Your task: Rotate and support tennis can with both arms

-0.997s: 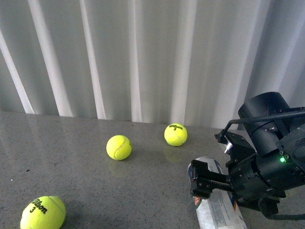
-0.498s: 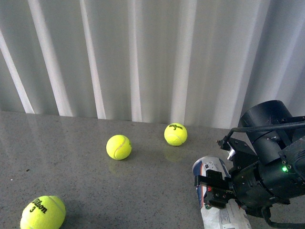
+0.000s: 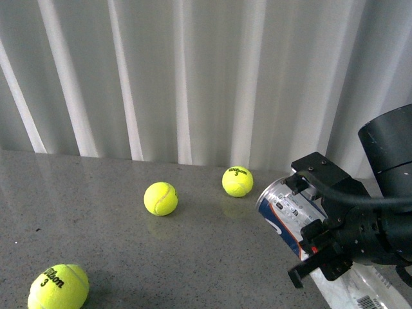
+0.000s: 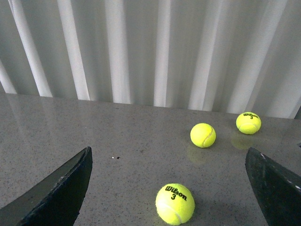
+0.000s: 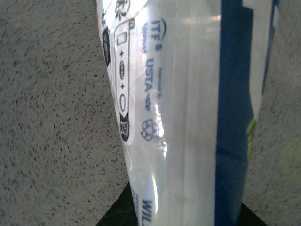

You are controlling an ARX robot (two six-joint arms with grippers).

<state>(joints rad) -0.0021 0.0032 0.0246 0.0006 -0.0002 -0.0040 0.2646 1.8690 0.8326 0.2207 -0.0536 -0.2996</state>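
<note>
The tennis can (image 3: pixel 285 207), a clear tube with a silver rim and a white-blue label, is held off the grey table at the right. It is tilted, with its rimmed end pointing up and to the left. My right gripper (image 3: pixel 320 243) is shut on its middle, and the black right arm fills the right edge. In the right wrist view the can's label (image 5: pixel 178 117) fills the frame between the dark fingers (image 5: pixel 113 217). My left gripper (image 4: pixel 168 151) is open and empty above the table, away from the can. It does not show in the front view.
Three yellow-green tennis balls lie on the grey table (image 3: pixel 96 225): one near the front left (image 3: pixel 58 286), one in the middle (image 3: pixel 160 198), one further back (image 3: pixel 237 181). The nearest ball (image 4: pixel 174 203) lies between my left fingers' line. A white pleated curtain (image 3: pixel 193 77) closes the back.
My right gripper has lifted the can off the table and turned it, so its rimmed end has risen and tilted up. The right arm has moved up and to the right.
</note>
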